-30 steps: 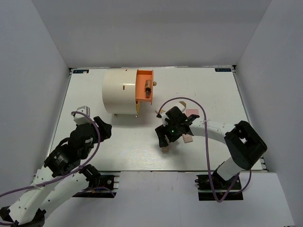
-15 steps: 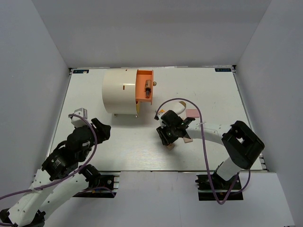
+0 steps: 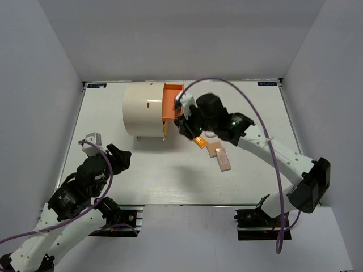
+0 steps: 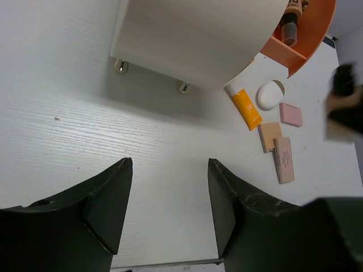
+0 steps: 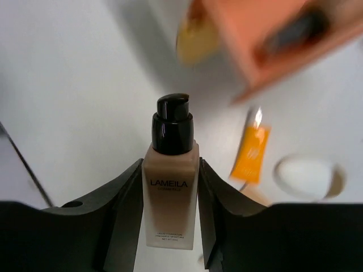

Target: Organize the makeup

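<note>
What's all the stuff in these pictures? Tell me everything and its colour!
round organizer: one, cream with an orange shelf, back of the table.
shelf bottle: at least one, tan with dark cap, inside the orange shelf.
foundation bottle: one, tan with black cap, in the right gripper.
tube: one, orange and white, on the table by the organizer.
compact: one, white oval, next to the tube.
pink square: one, beside the compact.
beige pieces: two, next to each other near the pink square.
table: one, white.
left gripper: black, open, empty.
right gripper: black, shut on the foundation bottle.
</note>
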`<state>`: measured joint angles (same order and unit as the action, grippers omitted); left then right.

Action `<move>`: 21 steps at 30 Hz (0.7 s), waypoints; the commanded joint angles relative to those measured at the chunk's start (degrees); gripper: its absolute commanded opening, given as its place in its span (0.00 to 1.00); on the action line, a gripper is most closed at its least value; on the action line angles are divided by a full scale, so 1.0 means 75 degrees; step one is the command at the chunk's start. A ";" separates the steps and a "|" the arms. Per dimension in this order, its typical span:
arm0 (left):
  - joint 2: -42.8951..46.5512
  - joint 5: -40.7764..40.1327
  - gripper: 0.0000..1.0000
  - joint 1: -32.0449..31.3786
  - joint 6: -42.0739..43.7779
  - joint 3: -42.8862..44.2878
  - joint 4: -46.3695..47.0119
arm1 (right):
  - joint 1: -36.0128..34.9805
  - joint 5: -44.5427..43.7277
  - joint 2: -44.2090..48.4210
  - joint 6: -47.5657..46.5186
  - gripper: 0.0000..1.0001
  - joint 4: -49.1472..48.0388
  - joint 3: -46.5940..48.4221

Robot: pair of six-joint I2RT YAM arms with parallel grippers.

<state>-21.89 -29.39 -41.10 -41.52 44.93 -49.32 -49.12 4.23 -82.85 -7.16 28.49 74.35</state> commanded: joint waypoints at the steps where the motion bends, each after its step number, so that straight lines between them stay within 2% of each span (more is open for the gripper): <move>1: 0.0094 -0.0101 0.66 -0.0039 -0.0101 -0.0060 -0.0033 | 0.0069 -0.0141 -0.0050 -0.0206 0.02 -0.0271 0.1706; 8: 0.0048 -0.0136 0.66 -0.0039 -0.0101 -0.0061 -0.0033 | 0.0151 -0.0949 -0.1362 0.0883 0.02 -0.0892 0.3596; 12: -0.0011 -0.0160 0.66 -0.0039 -0.0113 -0.0061 -0.0057 | 0.0327 -0.1348 -0.2240 0.2052 0.02 -0.1149 0.4651; 16: 0.0012 -0.0195 0.66 -0.0039 -0.0136 -0.0061 -0.0080 | 0.0444 -0.1782 -0.2511 0.2922 0.01 -0.1759 0.4642; 21: 0.0012 -0.0195 0.66 -0.0039 -0.0136 -0.0072 -0.0069 | 0.0655 -0.2275 -0.2617 0.3660 0.02 -0.1912 0.4583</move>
<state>-21.43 -29.82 -41.10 -42.26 44.58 -49.36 -45.21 -8.82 -104.36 14.31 21.15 106.37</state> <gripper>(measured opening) 0.657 0.438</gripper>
